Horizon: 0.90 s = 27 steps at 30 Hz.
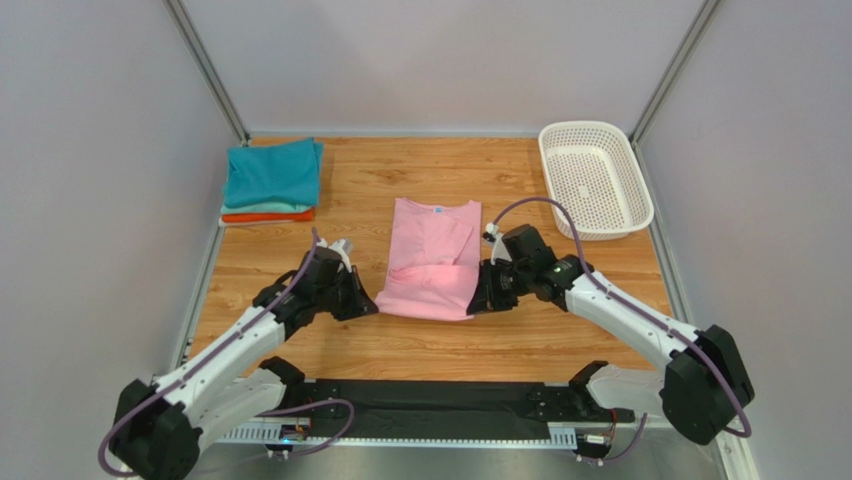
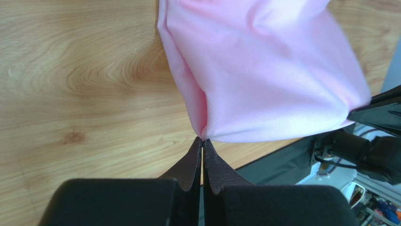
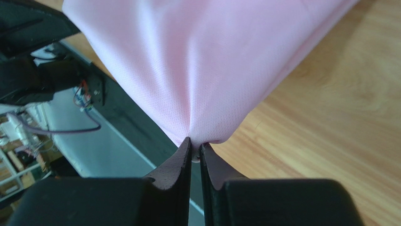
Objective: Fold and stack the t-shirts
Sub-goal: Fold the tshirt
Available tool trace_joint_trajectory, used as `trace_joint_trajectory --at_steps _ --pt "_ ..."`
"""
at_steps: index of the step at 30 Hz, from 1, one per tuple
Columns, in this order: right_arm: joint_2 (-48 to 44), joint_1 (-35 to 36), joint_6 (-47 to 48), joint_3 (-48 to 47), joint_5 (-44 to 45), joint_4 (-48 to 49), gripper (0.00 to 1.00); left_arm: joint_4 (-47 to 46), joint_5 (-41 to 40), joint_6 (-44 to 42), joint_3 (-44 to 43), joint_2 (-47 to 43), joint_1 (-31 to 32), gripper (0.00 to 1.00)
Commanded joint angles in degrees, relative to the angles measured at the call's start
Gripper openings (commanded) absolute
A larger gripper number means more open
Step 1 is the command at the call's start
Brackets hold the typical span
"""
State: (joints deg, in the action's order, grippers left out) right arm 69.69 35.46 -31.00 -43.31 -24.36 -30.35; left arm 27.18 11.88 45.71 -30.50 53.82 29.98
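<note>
My left gripper (image 2: 202,142) and right gripper (image 3: 195,147) each pinch a near corner of the pink t-shirt (image 1: 432,250), which lies mid-way across the wooden table (image 1: 360,185). I should lift both corners evenly, keeping the hem taut, and fold squarely away.

Five t-shirts: pink shirt (image 1: 432,245), plus stack (image 1: 270,182) of four left of it. One basket (image 1: 595,180), right of pink shirt. Two grippers: left gripper (image 1: 371,309), right gripper (image 1: 478,304).

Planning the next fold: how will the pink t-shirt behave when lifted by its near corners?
Probably floppy: the pink t-shirt puckers into creases where the left tool and right tool pinch it. Likely light, as the cloth looks thin. The middle would probably sag between them.
</note>
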Motion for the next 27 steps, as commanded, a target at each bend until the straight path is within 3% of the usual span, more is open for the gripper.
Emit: trace_joint_trajectory --at_steps 1,5,12,19,27 --pt "-5.07 0.75 0.86 -2.57 -9.55 -8.32 0.12 8.83 -1.68 -1.94 -2.54 -8.54 0.17 0.0" --pt "-7.99 1.54 0.85 -5.02 -16.76 -11.82 0.14 12.63 -2.03 -1.86 -5.7 -16.27 0.17 0.0" --pt "-10.45 1.71 -0.98 -6.0 -22.83 -12.19 0.11 15.8 -4.31 -1.33 -10.54 -19.63 0.17 0.0" --pt "-11.42 1.28 -3.1 -7.05 -20.21 -11.58 0.1 14.75 -9.07 -1.85 -15.19 -15.95 0.17 0.0" --pt "-9.84 -3.55 -3.36 -6.0 -18.97 -11.14 0.1 11.67 -9.85 -3.09 -20.56 -5.14 0.17 0.0"
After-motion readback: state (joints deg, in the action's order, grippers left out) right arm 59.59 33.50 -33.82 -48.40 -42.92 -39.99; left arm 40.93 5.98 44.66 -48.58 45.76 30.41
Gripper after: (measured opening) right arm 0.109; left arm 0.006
